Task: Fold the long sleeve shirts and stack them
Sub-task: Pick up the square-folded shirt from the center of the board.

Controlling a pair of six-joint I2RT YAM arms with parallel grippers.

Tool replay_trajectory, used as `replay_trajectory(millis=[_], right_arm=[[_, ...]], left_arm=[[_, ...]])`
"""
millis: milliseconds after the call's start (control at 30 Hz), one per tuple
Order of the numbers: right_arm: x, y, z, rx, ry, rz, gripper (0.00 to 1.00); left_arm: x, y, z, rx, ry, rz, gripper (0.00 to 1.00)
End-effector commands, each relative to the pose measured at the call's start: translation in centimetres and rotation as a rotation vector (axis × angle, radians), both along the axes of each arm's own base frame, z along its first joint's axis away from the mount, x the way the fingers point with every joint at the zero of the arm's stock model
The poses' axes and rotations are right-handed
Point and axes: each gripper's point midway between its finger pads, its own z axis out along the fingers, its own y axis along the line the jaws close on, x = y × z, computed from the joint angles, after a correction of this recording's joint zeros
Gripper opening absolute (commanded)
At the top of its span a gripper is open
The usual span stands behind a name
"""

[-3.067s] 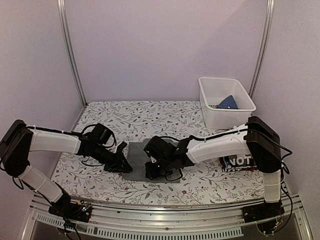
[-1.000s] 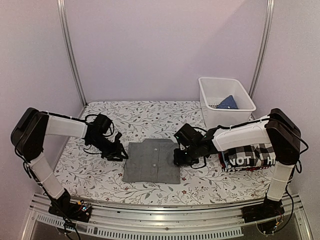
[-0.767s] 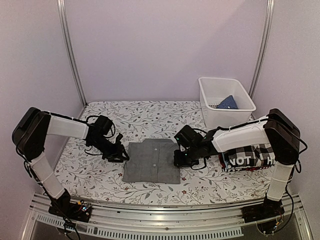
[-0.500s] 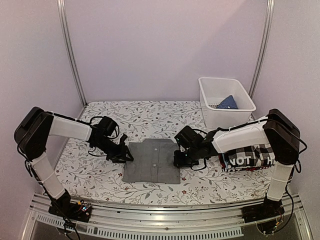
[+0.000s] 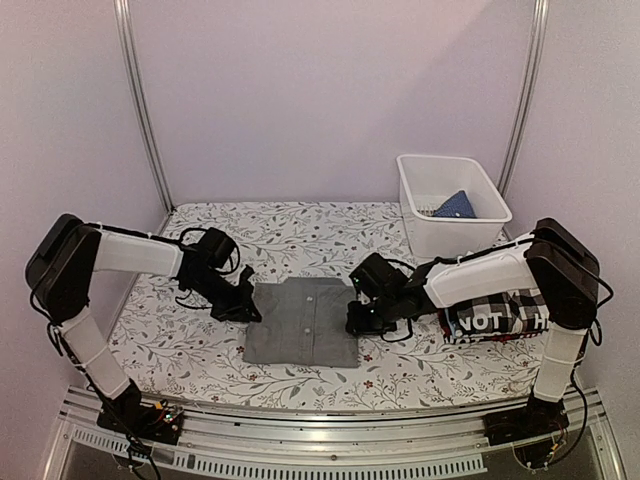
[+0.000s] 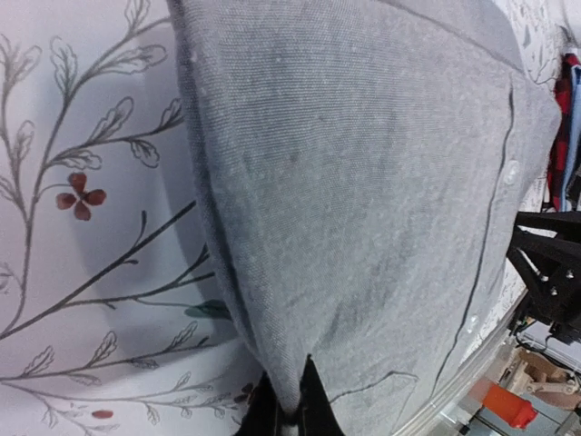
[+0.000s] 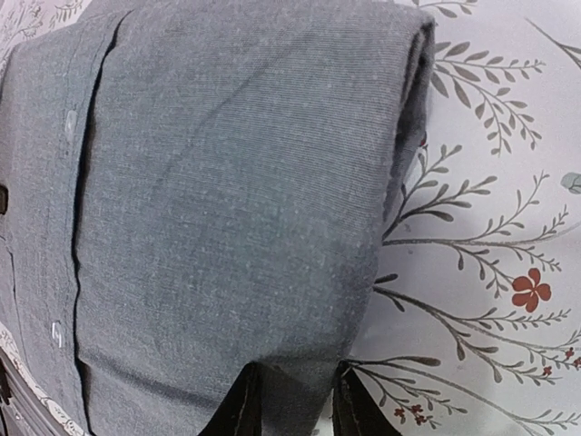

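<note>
On the table [image 5: 300,235] the folded grey shirt [image 5: 303,322] lies in the middle, left of the stack [image 5: 495,318] we judge it will join. The left gripper [image 5: 245,308] pinches its left edge, and the right gripper [image 5: 358,318] is open around its right fold, probably so we can carry it flat.

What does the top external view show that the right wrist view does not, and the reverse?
Only the top external view: the left gripper, the white bin holding a blue cloth, and the stack of folded shirts on the right. Only the right wrist view: the layers along the folded edge of the grey shirt. Both: the grey shirt, the right gripper at its edge, and the flowered table cover.
</note>
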Motion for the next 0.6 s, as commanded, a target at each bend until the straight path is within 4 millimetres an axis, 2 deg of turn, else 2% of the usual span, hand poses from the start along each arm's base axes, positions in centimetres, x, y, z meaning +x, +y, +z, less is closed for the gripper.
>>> replay_trajectory(millis=[0,167,333,433,567], right_arm=[[0.9,1.0,3.1,0.057,-0.046,-0.005,0.27],[1.9,2.9,5.7,0.123,-0.086,0.006,0.26],[2.8,6.1,6.1,0.155,-0.100,0.029,0.20],[3.6,7.5,5.4,0.154,-0.101,0.030,0.15],[5.1,7.9,4.1,0.129,-0.111,0.011,0.10]], left_arm=[[1.0,2.3,3.7,0.052,-0.074,-0.014,0.00],[1.6,4.3,6.1,0.092,-0.111,-0.050,0.00],[2.6,4.8,8.0,0.098,-0.149,-0.064,0.00],[3.0,4.7,9.2,0.085,-0.165,-0.067,0.00],[3.3,4.4,10.7,0.068,-0.187,-0.067,0.00]])
